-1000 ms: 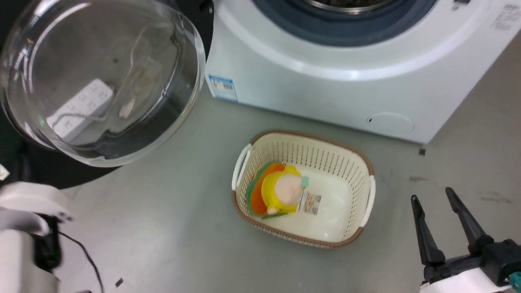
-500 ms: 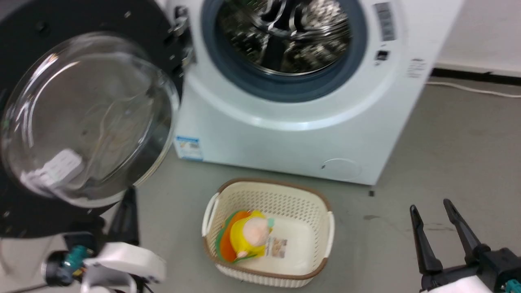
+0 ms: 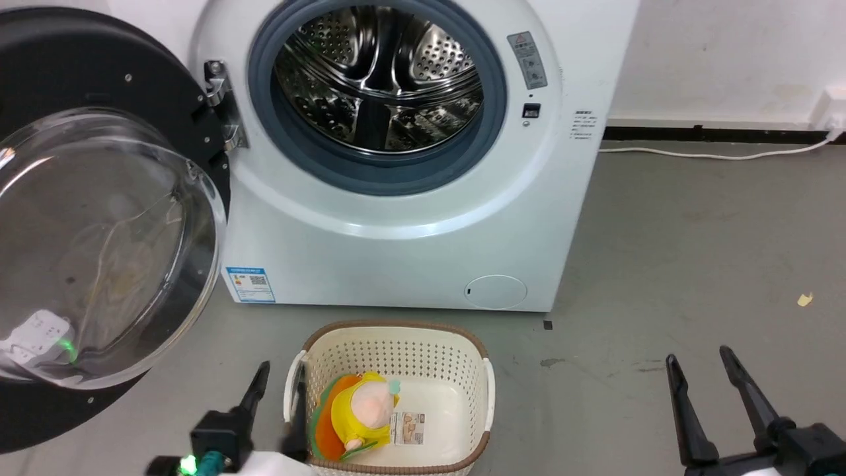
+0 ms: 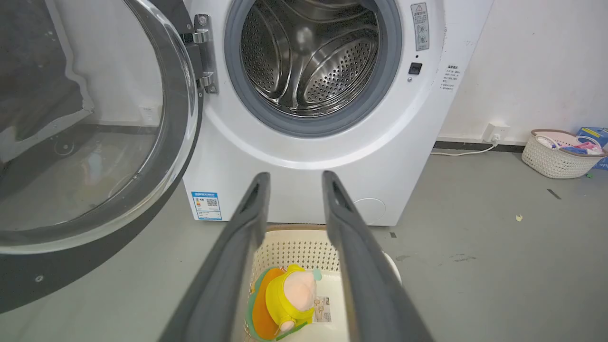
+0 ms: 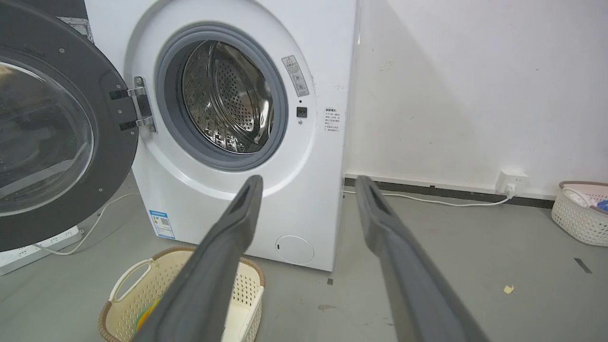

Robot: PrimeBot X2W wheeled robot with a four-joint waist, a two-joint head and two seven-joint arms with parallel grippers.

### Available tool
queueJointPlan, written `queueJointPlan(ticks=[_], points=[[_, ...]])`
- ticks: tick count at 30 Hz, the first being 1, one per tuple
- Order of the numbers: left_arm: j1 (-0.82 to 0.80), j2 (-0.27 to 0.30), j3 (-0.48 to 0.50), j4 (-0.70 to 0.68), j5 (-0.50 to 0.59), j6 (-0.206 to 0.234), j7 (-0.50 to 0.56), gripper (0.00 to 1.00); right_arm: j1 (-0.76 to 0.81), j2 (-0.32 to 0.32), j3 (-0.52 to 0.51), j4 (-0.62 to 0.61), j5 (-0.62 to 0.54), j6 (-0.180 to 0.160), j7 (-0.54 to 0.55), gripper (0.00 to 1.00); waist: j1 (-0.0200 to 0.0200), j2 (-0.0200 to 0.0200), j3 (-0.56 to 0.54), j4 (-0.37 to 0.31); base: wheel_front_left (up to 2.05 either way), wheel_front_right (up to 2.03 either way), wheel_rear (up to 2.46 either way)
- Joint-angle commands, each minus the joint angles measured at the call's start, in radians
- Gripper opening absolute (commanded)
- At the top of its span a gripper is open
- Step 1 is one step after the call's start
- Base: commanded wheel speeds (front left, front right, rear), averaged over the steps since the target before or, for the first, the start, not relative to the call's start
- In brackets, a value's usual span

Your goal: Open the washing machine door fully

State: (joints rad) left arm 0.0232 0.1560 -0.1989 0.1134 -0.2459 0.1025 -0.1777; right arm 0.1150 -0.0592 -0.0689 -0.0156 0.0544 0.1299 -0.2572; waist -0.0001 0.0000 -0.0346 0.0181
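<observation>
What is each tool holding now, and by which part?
Nothing is held. The left tool and the right tool are both open and empty, and neither touches the washing machine door, which stands swung open.

grey floor (image 3: 694, 251), washing machine (image 3: 396, 258), laundry basket (image 3: 396, 352)

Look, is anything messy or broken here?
Nothing looks broken or spilled. One small yellowish scrap lies on the floor, right of the washing machine, like dropped litter.
</observation>
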Motion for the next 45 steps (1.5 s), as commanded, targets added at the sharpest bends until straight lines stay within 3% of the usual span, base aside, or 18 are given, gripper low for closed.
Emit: queueJointPlan(ticks=[1,31,32,45], points=[[0.015,-0.008,-0.007,0.005,0.002,0.0,-0.007,1.0,0.011,0.007,-0.001,-0.003,0.004,0.001,-0.004,1.0,0.0001,0.0,-0.002,-0.003,0.0,0.0,0.0],[0.01,0.003,-0.052,0.04,0.018,0.005,-0.053,1.0,0.019,0.009,0.013,0.011,0.028,0.001,-0.005,1.0,0.0001,0.0,-0.016,-0.001,0.0,0.0,0.0],[0.016,-0.006,-0.049,0.04,0.016,0.0,-0.048,0.0,0.006,0.003,0.012,0.009,0.025,0.0,0.001,0.0,0.0001,0.0,-0.016,-0.001,0.0,0.0,0.0],[0.013,-0.017,-0.029,0.028,0.034,-0.008,-0.028,0.0,-0.005,0.004,0.016,0.009,0.019,0.0,0.021,0.0,0.0001,0.0,-0.012,-0.003,0.0,0.0,0.0]])
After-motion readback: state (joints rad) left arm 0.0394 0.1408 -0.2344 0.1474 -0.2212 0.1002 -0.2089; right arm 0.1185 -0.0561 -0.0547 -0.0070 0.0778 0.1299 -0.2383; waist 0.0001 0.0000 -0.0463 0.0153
